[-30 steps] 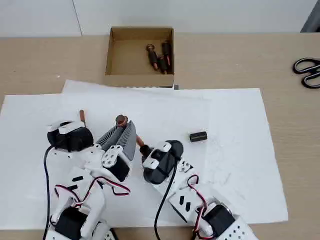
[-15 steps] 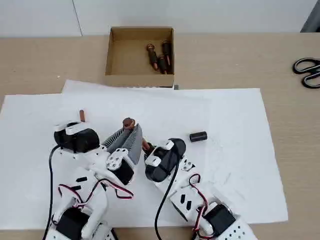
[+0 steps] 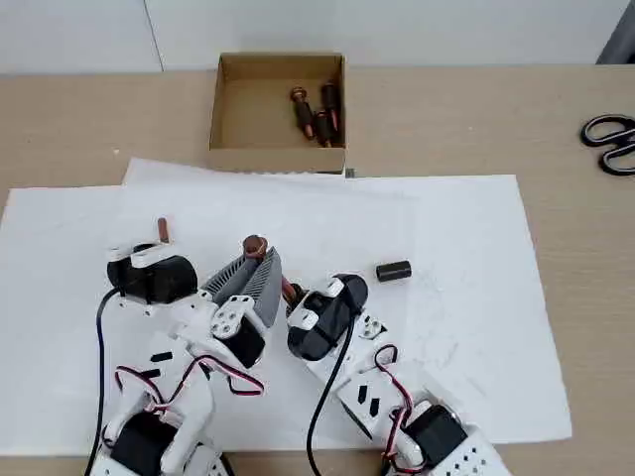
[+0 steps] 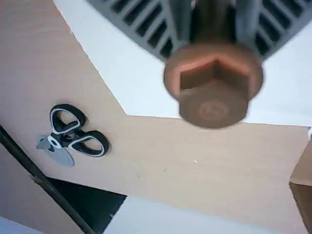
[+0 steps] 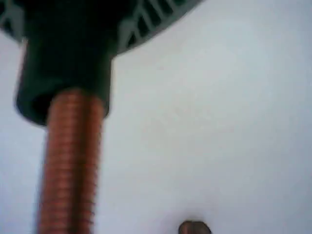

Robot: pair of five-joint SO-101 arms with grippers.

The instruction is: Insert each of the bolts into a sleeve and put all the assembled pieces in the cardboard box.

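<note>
Farthest left on the white paper (image 3: 60, 297), a spare bolt (image 3: 163, 229) stands upright; I'd guess it is parked that way so it is easy to pinch from above. Next along, my left hand (image 3: 255, 260) is closed on the bolt (image 3: 255, 244) I'm working with. It grips the shank just under the hexagonal head, so the threaded end is free to point toward the other arm. Behind it, toward the far side of the tabletop (image 3: 476, 119), the cardboard box (image 3: 248, 114) has a few assembled pieces (image 3: 316, 109) lying in its right half. My right hand (image 3: 295, 295) is clamped on a black sleeve (image 5: 63, 63), and its wrist view shows the copper thread poking out through it, so I judge the insertion is under way or nearly done. Further right, one loose sleeve (image 3: 394, 270) lies on its side on the paper, presumably meant for the spare bolt. A pair of scissors (image 3: 610, 142) sits far right, well clear of the work.
</note>
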